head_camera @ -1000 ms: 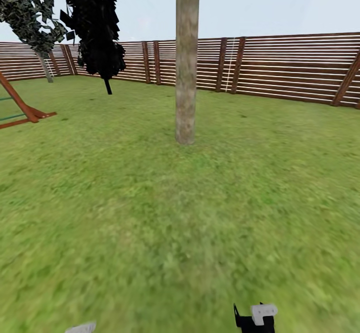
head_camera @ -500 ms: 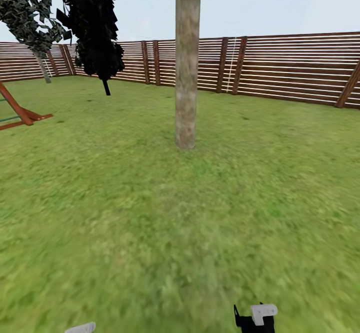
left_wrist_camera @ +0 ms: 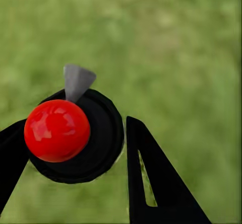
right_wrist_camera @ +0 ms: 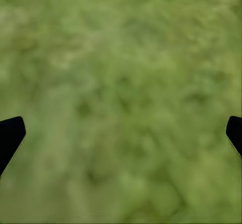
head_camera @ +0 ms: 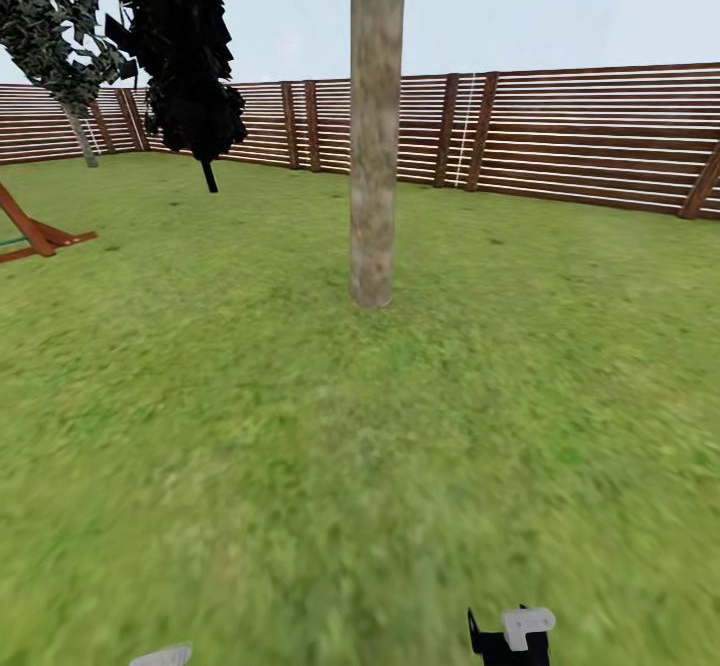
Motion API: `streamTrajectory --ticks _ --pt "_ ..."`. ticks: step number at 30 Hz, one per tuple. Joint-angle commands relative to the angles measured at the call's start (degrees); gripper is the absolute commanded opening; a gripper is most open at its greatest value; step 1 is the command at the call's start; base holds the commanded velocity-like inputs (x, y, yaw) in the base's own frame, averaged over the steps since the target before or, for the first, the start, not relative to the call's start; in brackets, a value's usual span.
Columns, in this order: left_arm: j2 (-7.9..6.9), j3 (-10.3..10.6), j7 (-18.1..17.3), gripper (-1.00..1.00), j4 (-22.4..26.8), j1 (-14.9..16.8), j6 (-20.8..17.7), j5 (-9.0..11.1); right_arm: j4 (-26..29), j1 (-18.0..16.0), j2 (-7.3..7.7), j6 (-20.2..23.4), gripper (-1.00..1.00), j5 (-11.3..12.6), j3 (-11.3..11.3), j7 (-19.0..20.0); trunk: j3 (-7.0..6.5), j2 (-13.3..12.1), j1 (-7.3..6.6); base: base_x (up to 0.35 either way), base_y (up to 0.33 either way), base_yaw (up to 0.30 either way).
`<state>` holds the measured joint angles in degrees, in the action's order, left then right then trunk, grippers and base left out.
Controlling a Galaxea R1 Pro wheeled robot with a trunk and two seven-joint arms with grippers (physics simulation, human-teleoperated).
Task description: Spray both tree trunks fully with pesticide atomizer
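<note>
Left wrist view shows the left claw (left_wrist_camera: pixel 75 148) pinching the pesticide atomizer (left_wrist_camera: pixel 75 135); pickup looks done. The right claw (right_wrist_camera: pixel 121 133) is spread over grass. Tree trunk (head_camera: pixel 375 146) stands at twelve o'clock, well apart; spraying remains.

Whole head view shifted, so camera moved, not the things. Tree trunk (head_camera: pixel 376 126) looks a bit bigger & nearer, its base now lower in frame toward 6 o'clock. Dark cypress (head_camera: pixel 180 56), leafy tree (head_camera: pixel 50 26) & red-brown frame (head_camera: pixel 35 231) slid toward 9 o'clock edge. Fence (head_camera: pixel 580 131) barely different.
</note>
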<state>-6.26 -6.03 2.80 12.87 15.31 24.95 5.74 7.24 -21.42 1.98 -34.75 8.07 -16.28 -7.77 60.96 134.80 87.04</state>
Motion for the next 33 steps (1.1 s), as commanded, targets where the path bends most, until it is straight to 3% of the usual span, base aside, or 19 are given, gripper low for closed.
streamTrajectory --ticks 1,10,18,33 --pt "0.00 0.1 -0.1 -1.00 0.0 0.0 0.2 0.6 0.0 0.0 0.01 -0.1 1.00 0.5 -0.5 -0.1 0.05 0.0 0.02 0.340 0.000 0.000" --pt "-0.01 0.1 -0.1 -1.00 0.0 0.0 0.2 0.6 0.0 0.0 -0.01 -0.1 1.00 0.5 -0.5 -0.1 0.05 0.0 0.02 0.340 0.000 -0.002" --pt "-0.03 0.1 -0.1 -1.00 0.0 0.0 0.2 0.6 0.0 0.0 0.00 -0.1 1.00 0.5 -0.5 -0.1 0.05 0.0 0.02 0.340 0.000 -0.214" --pt "-0.01 0.1 -0.1 -1.00 0.0 0.0 0.2 0.6 0.0 0.0 -0.03 -0.1 1.00 0.5 -0.5 -0.1 0.05 0.0 0.02 0.340 0.000 -0.008"
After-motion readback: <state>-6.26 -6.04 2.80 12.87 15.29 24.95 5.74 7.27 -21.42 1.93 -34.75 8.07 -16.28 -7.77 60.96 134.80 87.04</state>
